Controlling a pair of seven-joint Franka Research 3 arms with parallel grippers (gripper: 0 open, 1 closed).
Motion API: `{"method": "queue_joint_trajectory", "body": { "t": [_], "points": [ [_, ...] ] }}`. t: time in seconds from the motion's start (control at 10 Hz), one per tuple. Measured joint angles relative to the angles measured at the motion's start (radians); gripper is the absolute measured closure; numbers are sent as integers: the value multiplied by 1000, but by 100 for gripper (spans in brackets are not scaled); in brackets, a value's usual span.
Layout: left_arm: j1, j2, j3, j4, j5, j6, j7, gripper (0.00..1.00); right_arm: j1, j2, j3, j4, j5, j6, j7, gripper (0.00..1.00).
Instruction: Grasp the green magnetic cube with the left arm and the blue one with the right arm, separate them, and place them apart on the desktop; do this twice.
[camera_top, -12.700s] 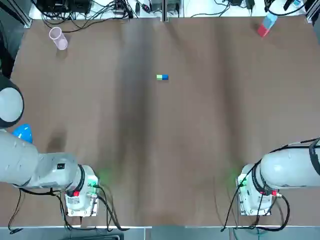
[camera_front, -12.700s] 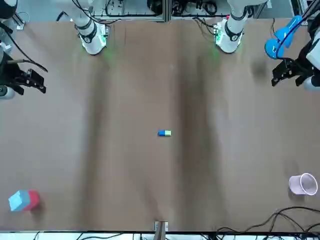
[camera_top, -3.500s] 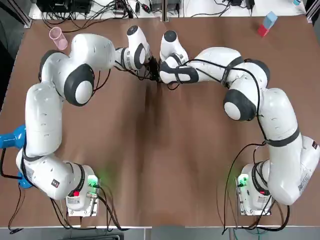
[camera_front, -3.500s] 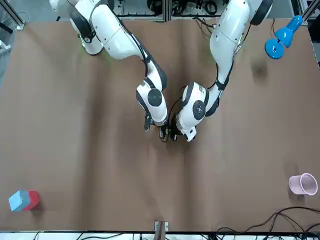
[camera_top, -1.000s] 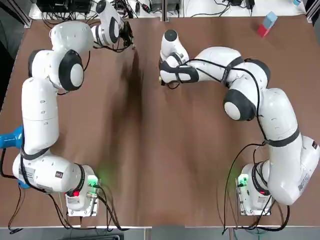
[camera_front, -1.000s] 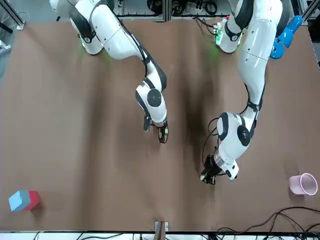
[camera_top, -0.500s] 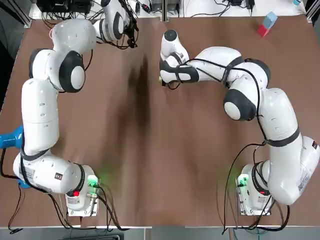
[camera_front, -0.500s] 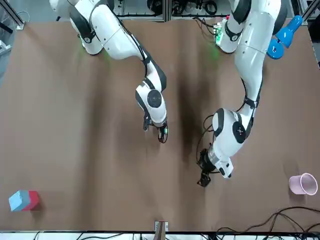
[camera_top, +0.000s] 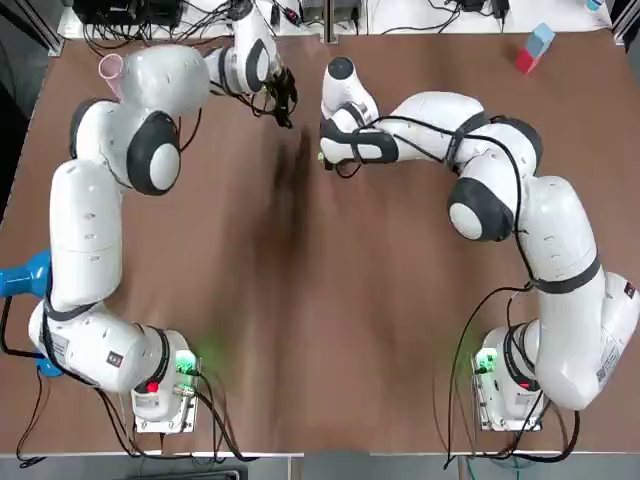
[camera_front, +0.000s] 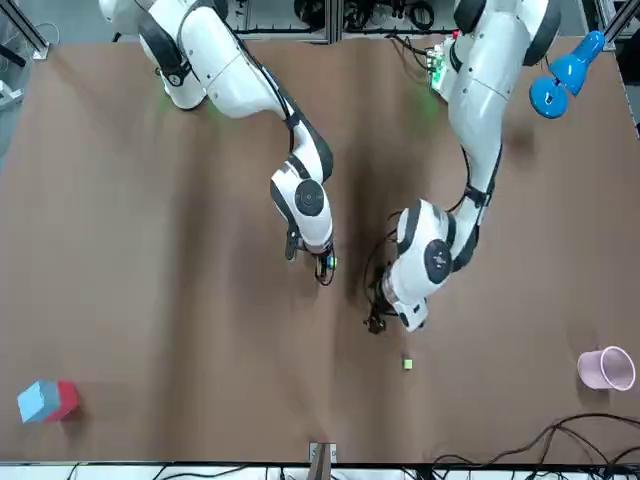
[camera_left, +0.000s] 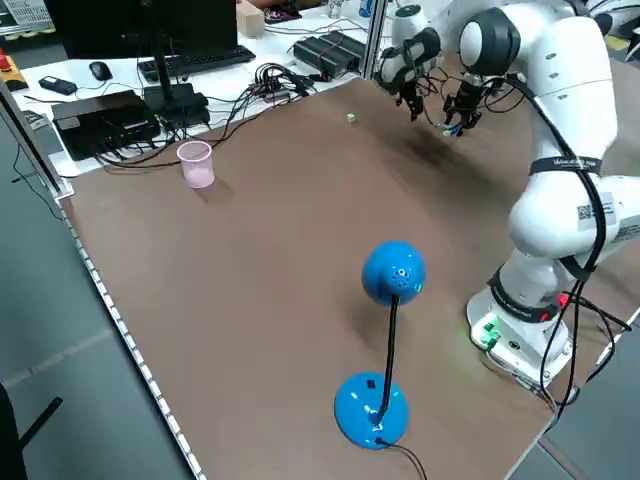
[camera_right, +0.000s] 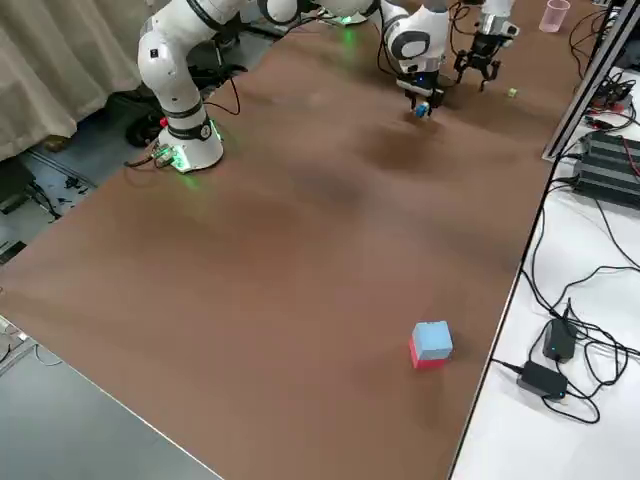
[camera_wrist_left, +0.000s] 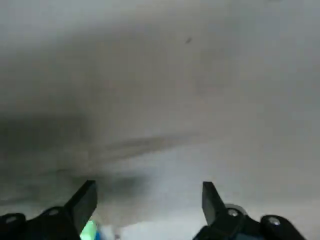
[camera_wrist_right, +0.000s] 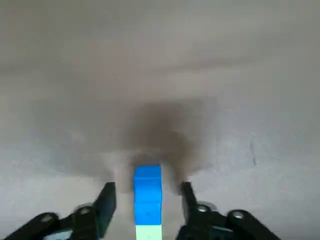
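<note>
The green cube lies alone on the brown table, towards the far edge, and also shows in the left side view. My left gripper hangs open a little nearer the centre. Its wrist view shows table between the fingers, with a bit of green and blue by the left one. At the table's middle, my right gripper stands over the blue cube. Its jaws are either side of the cube with a gap on each side. A pale green patch shows at the cube's near end. The left arm hides the green cube in the top view.
A pink cup stands at the far left corner. A blue-and-red block sits at the far right corner. A blue lamp is on the left edge. Cables and equipment line the far edge.
The left gripper let go of the green cube near the far edge and swung back towards the right gripper. The right arm has not moved.
</note>
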Motion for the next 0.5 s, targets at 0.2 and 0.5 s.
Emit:
{"method": "queue_joint_trajectory", "body": {
  "t": [0.2, 0.5],
  "points": [
    [-33, -32, -3, -54, 0, -17, -28, 7, 0, -1, 0, 0, 0, -1, 0, 63],
    [-41, -42, -34, -107, 0, 21, -53, 6, 0, -1, 0, 0, 0, -4, 0, 65]
  ]
}}
